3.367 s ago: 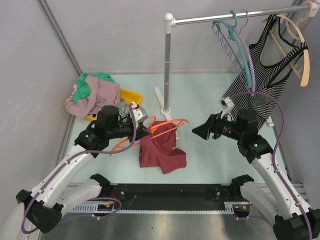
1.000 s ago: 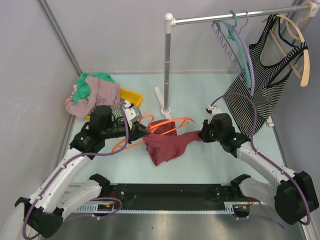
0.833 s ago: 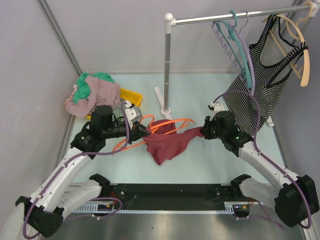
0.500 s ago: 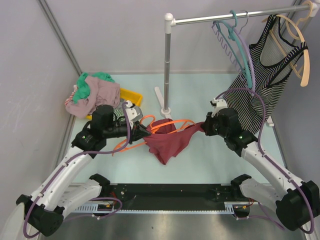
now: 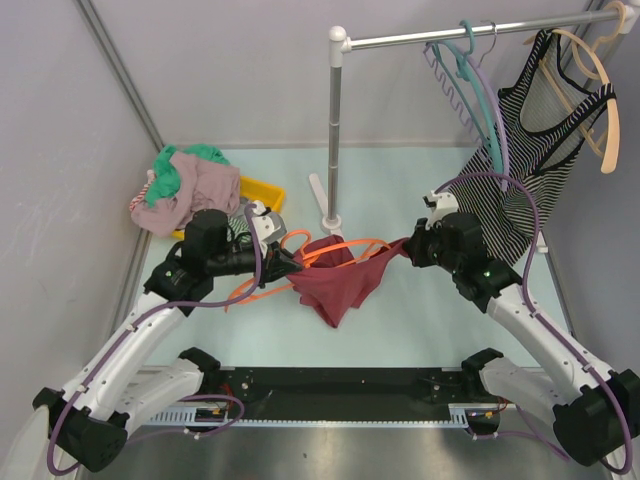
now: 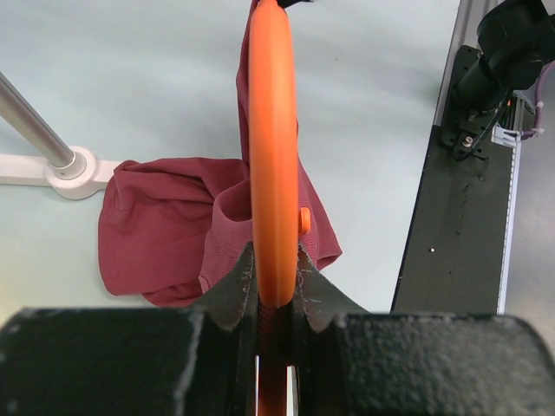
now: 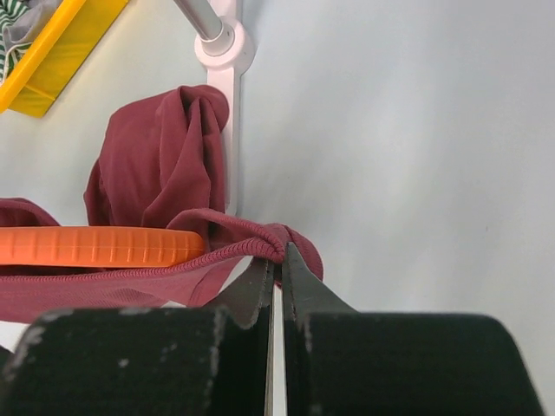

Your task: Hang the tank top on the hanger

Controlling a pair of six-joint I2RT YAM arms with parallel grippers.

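The maroon tank top (image 5: pixel 338 284) hangs in the air between my two arms, its lower part drooping toward the table. My left gripper (image 5: pixel 287 263) (image 6: pixel 274 276) is shut on the orange hanger (image 5: pixel 338 250) (image 6: pixel 272 139), which reaches right through the fabric. My right gripper (image 5: pixel 408 251) (image 7: pixel 278 260) is shut on a bunched edge of the tank top (image 7: pixel 165 173), pulled taut to the right past the hanger's end (image 7: pixel 95 246).
A rail stand (image 5: pixel 333 130) rises behind the garment, its white foot (image 6: pixel 74 165) close by. Teal and lilac hangers (image 5: pixel 478 70) and a striped top (image 5: pixel 530 150) hang at the right. A yellow bin (image 5: pixel 262 192) with a clothes pile (image 5: pixel 185 185) sits at the back left.
My right gripper has closed on the tank top's edge and pulled it to the right, stretching the fabric along the hanger. The left gripper has kept the hanger almost still.
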